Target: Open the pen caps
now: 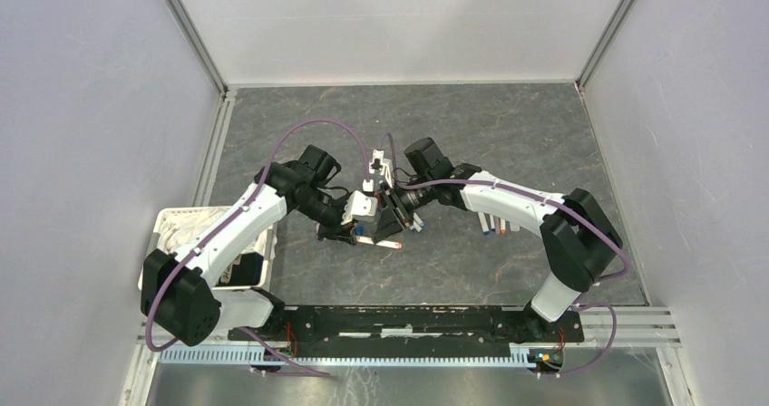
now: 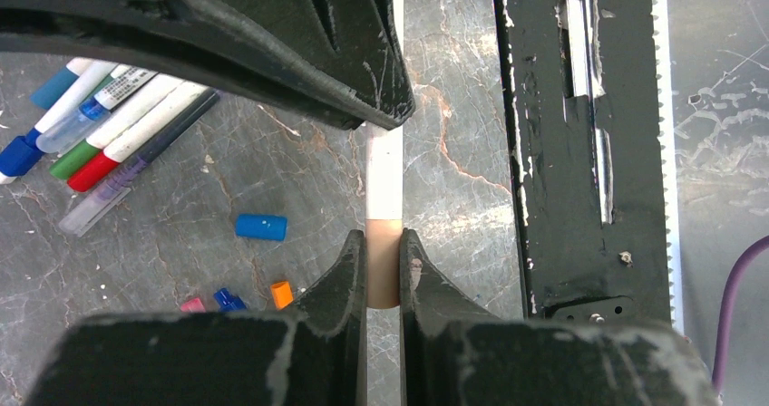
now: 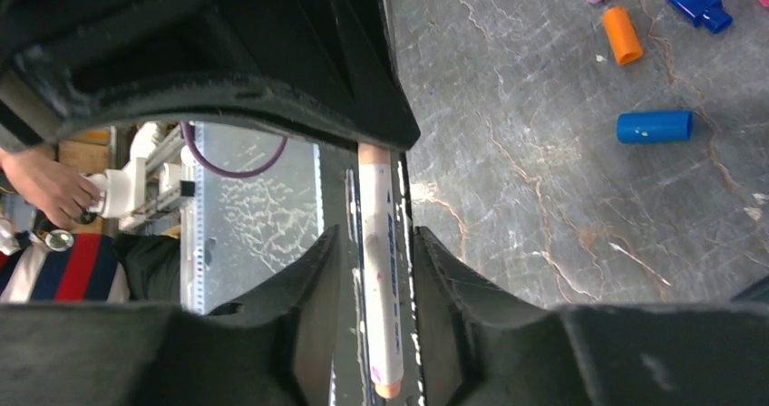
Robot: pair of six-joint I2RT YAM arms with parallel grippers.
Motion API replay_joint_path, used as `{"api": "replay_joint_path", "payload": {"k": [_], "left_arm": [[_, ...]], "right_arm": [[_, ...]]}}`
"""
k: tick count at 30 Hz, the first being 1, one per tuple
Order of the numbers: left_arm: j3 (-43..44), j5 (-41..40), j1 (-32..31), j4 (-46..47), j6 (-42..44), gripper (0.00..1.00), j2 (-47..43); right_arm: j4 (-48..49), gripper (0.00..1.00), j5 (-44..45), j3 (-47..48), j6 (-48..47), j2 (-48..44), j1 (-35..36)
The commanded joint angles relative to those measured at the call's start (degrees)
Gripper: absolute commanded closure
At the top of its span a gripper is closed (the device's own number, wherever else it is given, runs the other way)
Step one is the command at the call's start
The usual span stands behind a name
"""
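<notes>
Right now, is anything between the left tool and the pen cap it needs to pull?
Nothing visible. The left tool is shut directly on the tan cap of the white pen. The right tool stands open around its barrel, and the loose caps lie well aside.

Left tool (image 1: 352,230), right tool (image 1: 394,217) — one pen (image 1: 384,242) between

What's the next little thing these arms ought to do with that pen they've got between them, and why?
Probably close the right gripper onto the white barrel. The left gripper is shut on the peach cap, which looks seated on the barrel, but the right gripper stands slightly open around it, so pulling now would likely just drag the barrel along.
</notes>
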Motion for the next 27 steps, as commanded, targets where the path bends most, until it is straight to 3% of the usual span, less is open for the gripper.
{"api": "replay_joint_path", "payload": {"k": [1,10,13,15,17,27], "left_arm": [[1.3,0.7,-0.5,-0.7,1.2,0.98,-0.2],[2.0,0.2,-0.7,-0.7,0.6,0.98,-1.0],[2.0,-0.6,-0.7,-0.7,0.6,0.98,-1.0],[2.0,-1.9,-0.7,-0.7,0.9,0.98,-1.0],[1.9,-4.0,-0.7,-0.6,1.8,0.98,-0.9],[3.4,-15.7,3.1,-2.0,7.7,0.98,-0.6]], "right_arm": [[6.8,0.53,-1.5,-0.2,3.0,2.2,1.4],[7.6,0.53,-2.4,3.0,4.5,7.0,2.8],[7.5,0.64,-2.6,3.4,4.1,7.3,3.1],[5.9,0.84,-2.2,3.2,2.6,6.9,3.1],[4.6,0.97,-1.6,2.5,1.4,6.1,2.9],[-2.2,1.00,3.1,-5.5,-4.9,-0.7,0.3]]}}
